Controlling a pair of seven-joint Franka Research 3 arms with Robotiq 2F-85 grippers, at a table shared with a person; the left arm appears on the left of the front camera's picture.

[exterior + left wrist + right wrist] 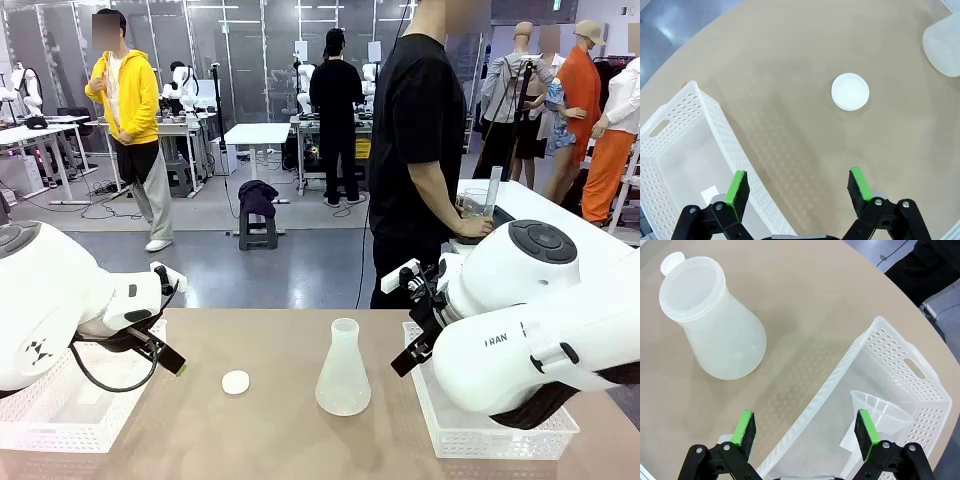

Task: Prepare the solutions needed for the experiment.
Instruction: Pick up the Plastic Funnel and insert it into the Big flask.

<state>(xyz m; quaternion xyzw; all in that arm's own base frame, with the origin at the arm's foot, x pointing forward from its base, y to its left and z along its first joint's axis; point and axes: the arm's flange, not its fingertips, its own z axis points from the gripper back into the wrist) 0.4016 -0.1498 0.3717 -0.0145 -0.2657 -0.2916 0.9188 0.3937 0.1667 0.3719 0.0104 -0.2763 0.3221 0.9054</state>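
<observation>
A frosted conical flask (pixel 343 370) stands empty and uncapped on the tan table (pixel 280 430); in the right wrist view the flask (pixel 715 325) is up left. A white round cap (pixel 236 382) lies left of it, and the cap (pixel 850 91) lies ahead of my left gripper (pixel 797 190), which hovers open over the basket's edge. My right gripper (pixel 807 432) is open above the right basket's rim, holding nothing. The solutions seem to be a pale yellowish tint in a clear beaker (pixel 473 204) by the person's hand (pixel 470 227) on the neighbouring table, too small to be sure.
A white perforated basket (pixel 50 425) sits at the front left, seen as basket (pixel 685 130) from the left wrist. Another basket (pixel 470 435) at the front right holds a clear funnel (pixel 880 412). A person in black (pixel 415 150) stands at the far edge.
</observation>
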